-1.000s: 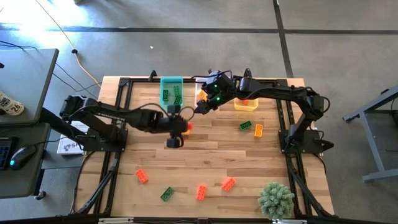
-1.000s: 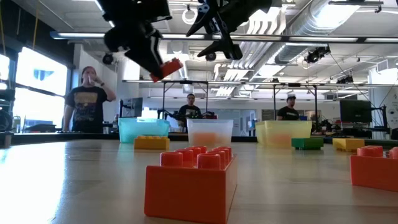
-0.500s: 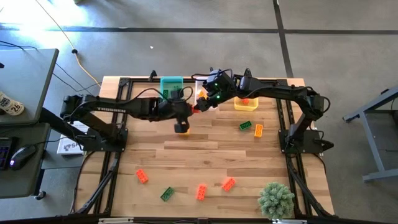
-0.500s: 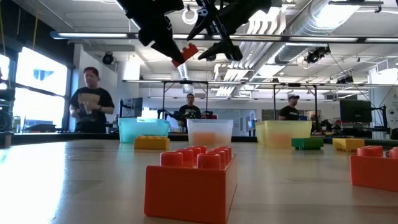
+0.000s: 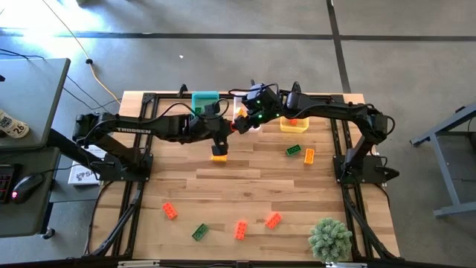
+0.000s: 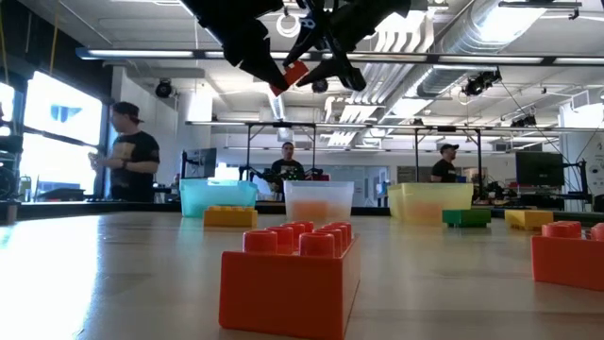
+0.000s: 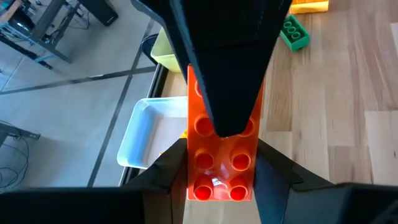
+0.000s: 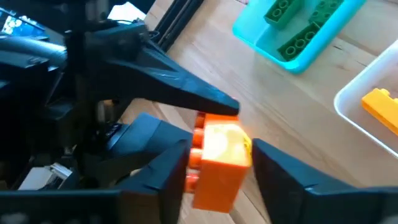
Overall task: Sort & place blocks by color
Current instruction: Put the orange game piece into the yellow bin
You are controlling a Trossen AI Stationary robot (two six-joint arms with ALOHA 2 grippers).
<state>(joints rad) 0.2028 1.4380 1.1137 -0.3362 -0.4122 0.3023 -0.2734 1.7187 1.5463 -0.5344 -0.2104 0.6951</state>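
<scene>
An orange-red studded block [image 7: 221,146] hangs in the air between my two grippers, above the table in front of the clear bin [image 5: 239,109]. My left gripper [image 5: 227,132] reaches in from the table's left and is shut on it. My right gripper [image 8: 221,158] comes from the right and is open. One of its fingers [image 7: 227,74] lies over the block's studded face and the other stands behind the underside. The teal bin [image 5: 206,104] holds green blocks. Loose blocks lie on the table, among them a yellow one [image 5: 219,157] and a green one [image 5: 293,150]. My left gripper pinches the orange-red block by its two long sides, at the end nearest the wrist [image 7: 194,179]. The fingers lie along the block and slant down from the table's left. The block is lifted clear of the table. My right gripper's fingers flank the block; whether they touch it, I cannot tell.
The yellow bin [image 5: 292,122] stands at the far edge beside the clear bin. Several orange-red and green blocks [image 5: 240,229] lie near the table's near edge, and a fuzzy green plant [image 5: 330,238] sits at the near right corner. People stand in the room beyond.
My left gripper has carried the orange-red block up and toward the table's far right, bringing it between the right gripper's open fingers. The right gripper has stayed in place.
</scene>
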